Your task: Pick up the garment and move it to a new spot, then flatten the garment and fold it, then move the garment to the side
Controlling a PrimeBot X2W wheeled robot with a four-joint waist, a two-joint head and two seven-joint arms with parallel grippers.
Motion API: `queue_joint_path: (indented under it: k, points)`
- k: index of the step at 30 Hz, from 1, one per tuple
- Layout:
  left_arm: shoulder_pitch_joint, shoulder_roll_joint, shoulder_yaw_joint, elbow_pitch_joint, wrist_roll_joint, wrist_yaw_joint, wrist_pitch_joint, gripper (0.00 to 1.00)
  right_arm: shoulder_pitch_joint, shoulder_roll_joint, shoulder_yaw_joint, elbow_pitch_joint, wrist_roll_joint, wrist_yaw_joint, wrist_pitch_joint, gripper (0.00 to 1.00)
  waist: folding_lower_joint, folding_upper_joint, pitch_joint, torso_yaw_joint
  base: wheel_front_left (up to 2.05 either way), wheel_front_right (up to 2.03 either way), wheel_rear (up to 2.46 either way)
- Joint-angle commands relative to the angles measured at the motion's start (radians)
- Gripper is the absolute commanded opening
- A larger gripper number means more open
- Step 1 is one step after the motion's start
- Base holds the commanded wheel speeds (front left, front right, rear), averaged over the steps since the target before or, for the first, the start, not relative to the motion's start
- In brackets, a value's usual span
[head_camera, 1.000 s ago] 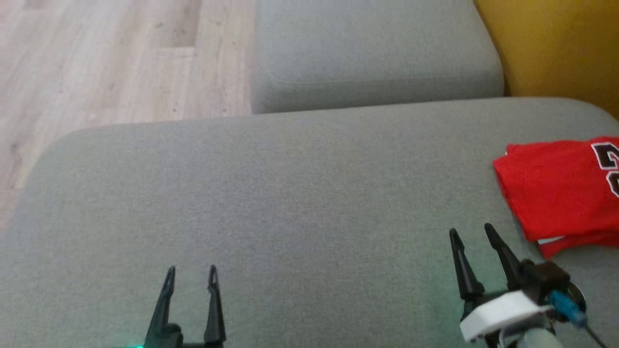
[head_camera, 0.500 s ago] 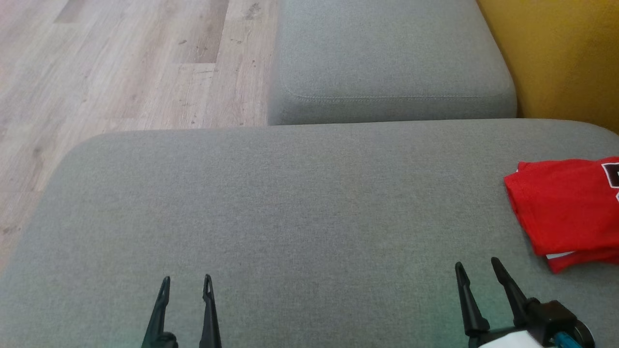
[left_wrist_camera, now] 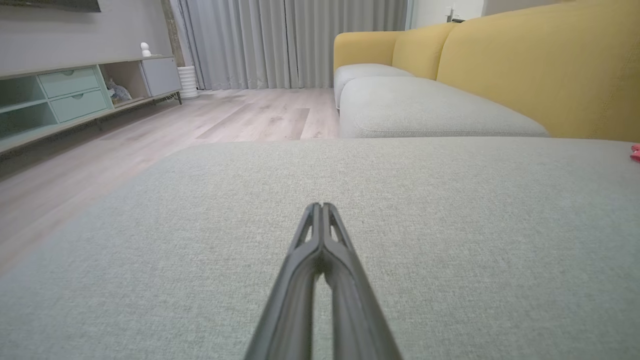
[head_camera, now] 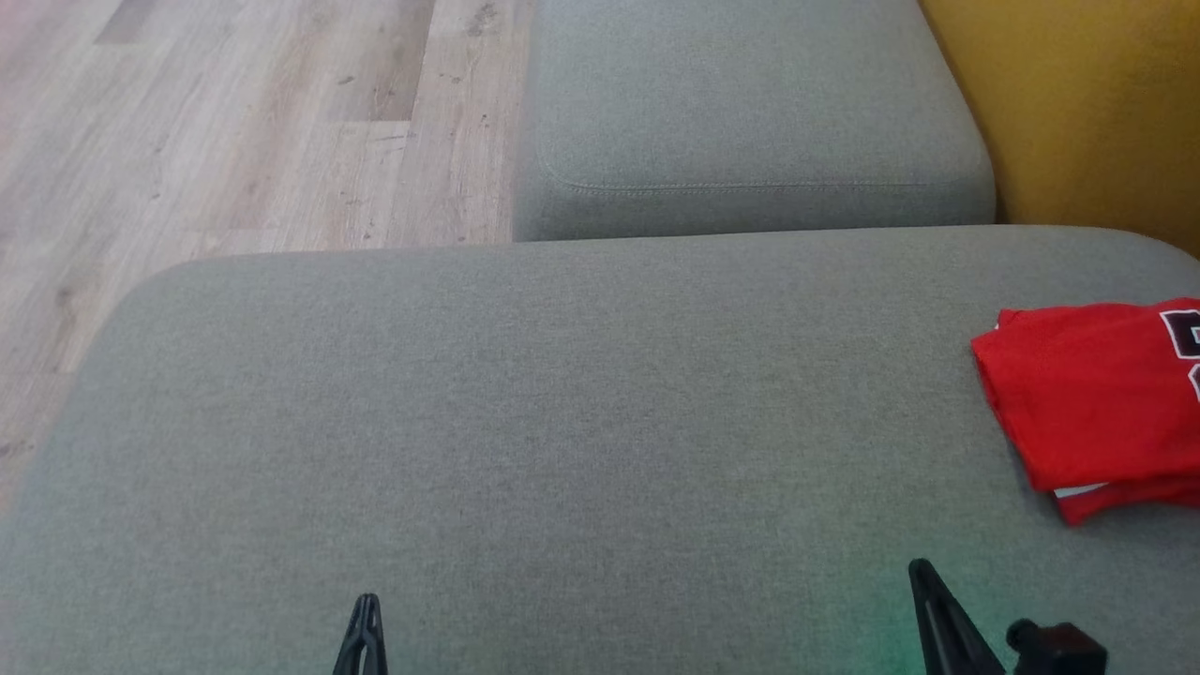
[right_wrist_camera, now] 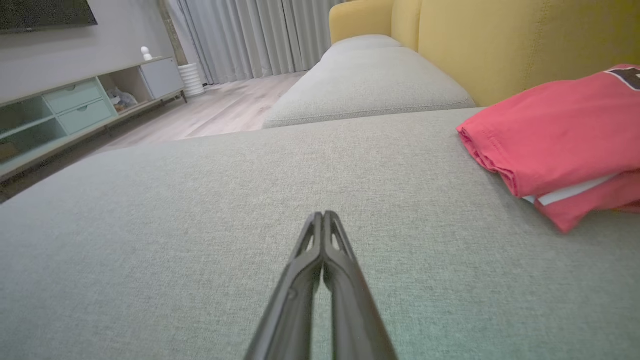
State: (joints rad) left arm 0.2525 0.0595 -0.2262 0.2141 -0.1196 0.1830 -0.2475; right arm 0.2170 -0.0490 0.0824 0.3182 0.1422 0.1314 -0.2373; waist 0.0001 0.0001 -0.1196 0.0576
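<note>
Nearest, the left gripper (left_wrist_camera: pixel 322 205) is closed, its two fingers pressed tip to tip over the bare grey cushion (left_wrist_camera: pixel 450 240), holding nothing. The right gripper (right_wrist_camera: pixel 324 214) is closed likewise and empty (its tips meet in the right wrist view). Ahead and to the right of it, well apart from its fingers, the garment (right_wrist_camera: pixel 550 130) lies folded on the same cushion, near the cushion's right side. It is red cloth in a few layers, with a white strip (right_wrist_camera: pixel 575 192) showing between the lower ones. Dark lettering (head_camera: pixel 1183 333) with a white outline sits on its top face, cut off by the picture's edge, so it cannot be read. Beyond are a second grey cushion (head_camera: pixel 750 112) and a yellow backrest (head_camera: pixel 1087 112), then wood floor (head_camera: pixel 234 141), a cabinet (left_wrist_camera: pixel 75 95) and grey curtains (left_wrist_camera: pixel 295 40).
</note>
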Motion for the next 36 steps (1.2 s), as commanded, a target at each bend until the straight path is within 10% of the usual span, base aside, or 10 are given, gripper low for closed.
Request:
queue_joint_path:
  k: [1,36]
  points:
    - [-0.037,0.003,0.009,-0.034,-0.035,-0.009,0.004,0.00,-0.041,-0.003,-0.007,-0.035,0.035,0.000,0.005,0.00,0.0000,-0.0001,0.002,-0.001,0.00,0.00,0.00]
    - [-0.132,0.019,0.077,-0.008,-0.473,-0.099,0.085,0.00,-0.122,-0.011,-0.049,-0.045,0.453,0.000,0.095,0.00,0.0000,-0.0001,0.036,-0.017,0.00,0.00,0.00]
